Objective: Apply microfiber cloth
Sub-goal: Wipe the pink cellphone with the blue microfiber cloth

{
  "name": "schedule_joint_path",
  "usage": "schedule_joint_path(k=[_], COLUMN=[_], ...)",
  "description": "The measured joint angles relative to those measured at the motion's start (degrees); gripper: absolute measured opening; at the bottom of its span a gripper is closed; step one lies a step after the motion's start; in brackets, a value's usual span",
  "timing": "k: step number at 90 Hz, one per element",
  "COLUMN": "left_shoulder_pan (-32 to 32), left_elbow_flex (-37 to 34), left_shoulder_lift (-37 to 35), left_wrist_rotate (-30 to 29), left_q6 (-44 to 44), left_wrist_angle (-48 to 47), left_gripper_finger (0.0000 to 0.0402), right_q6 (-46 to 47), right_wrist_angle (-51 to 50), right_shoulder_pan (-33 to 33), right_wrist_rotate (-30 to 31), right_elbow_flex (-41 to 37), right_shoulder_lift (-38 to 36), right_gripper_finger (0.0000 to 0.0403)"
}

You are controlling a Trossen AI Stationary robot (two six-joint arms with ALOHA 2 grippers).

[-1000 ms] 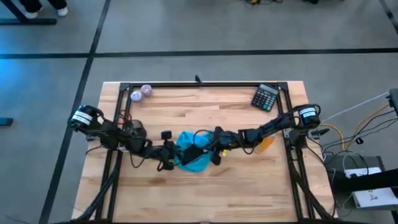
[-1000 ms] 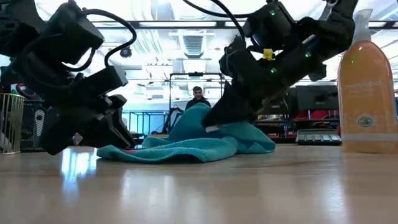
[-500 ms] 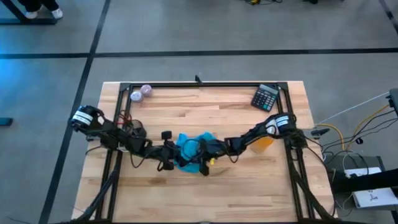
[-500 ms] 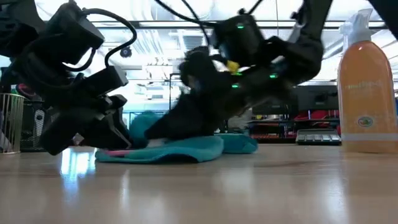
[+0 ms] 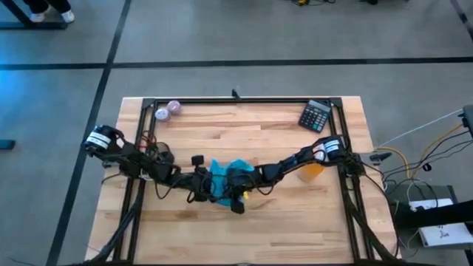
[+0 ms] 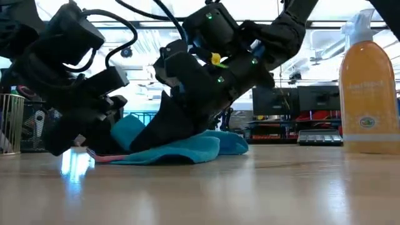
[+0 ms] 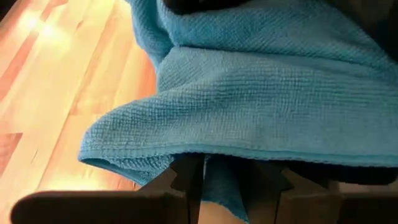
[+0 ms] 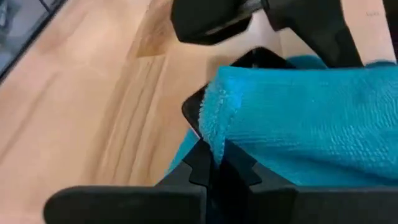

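The teal microfiber cloth (image 5: 224, 174) lies bunched mid-table over a black phone, of which a corner (image 8: 200, 104) shows. My right gripper (image 8: 221, 163) comes from the table's right, slanting down, and is shut on the cloth (image 8: 311, 124). My left gripper (image 5: 200, 185) reaches in low from the table's left, with its fingers at the phone's left end under the cloth's hem (image 7: 249, 149). In the low view it (image 6: 94, 147) sits just above the tabletop. My left gripper appears shut on the end of the flat phone, whose pink edge (image 6: 107, 157) lies on the table. The fingers come level from the table's left. The draped cloth hides the place of contact. My right gripper pinches an upstanding edge of the cloth (image 8: 214, 127) between its two fingers, slanting down from the table's right. The rest of the cloth lies slack on the phone and on the table.
An orange spray bottle (image 6: 367, 87) stands to the right, in front of the right arm. A calculator (image 5: 316, 116) lies at the far right, and two small round things (image 5: 168, 110) at the far left. Bare wood shows along the near edge.
My right gripper has gone toward the table's left and near edge, staying low and dragging the cloth with it. The cloth's raised right part has come down and bunched up leftward over the phone.
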Motion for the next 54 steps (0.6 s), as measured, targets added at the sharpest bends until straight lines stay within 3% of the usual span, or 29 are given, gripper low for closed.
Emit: schedule_joint_path(k=[33,54], left_shoulder_pan=[0.02,0.04], left_elbow_flex=[-0.6,-0.66], left_shoulder_lift=[-0.04,-0.02], left_wrist_rotate=[-0.34,-0.34], left_q6=[-0.92,-1.11], left_wrist_angle=[0.22,0.36], left_gripper_finger=[0.0075,0.0075], right_q6=[-1.93,-0.81], right_wrist_angle=[-9.2,-12.64], right_shoulder_pan=[-0.03,-1.09], right_wrist_rotate=[7.63,11.79], right_elbow_flex=[-0.96,-6.5], right_shoulder_lift=[-4.11,-9.3], right_gripper_finger=[0.0,0.0])
